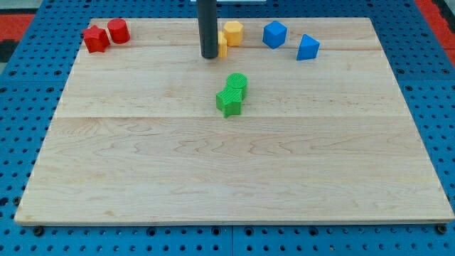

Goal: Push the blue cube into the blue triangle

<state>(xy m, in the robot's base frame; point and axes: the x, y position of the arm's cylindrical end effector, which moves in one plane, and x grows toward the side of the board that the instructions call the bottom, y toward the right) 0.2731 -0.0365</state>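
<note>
In the camera view, the blue cube (274,33) sits near the top edge of the wooden worktop (234,178), right of centre, with the blue triangle (308,48) just beside it on the view's right, a small gap between them. My tip (209,55) rests left of both, against a yellow block (222,45) partly hidden behind the rod; another yellow block (233,32) stands just beside. The arm carries the rod as its end effector. Two green blocks (232,94) touch mid-board. Two red blocks (106,35) sit top left.

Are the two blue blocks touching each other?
No, the blue cube and the blue triangle sit apart, with a strip of bare wooden board showing between them.
</note>
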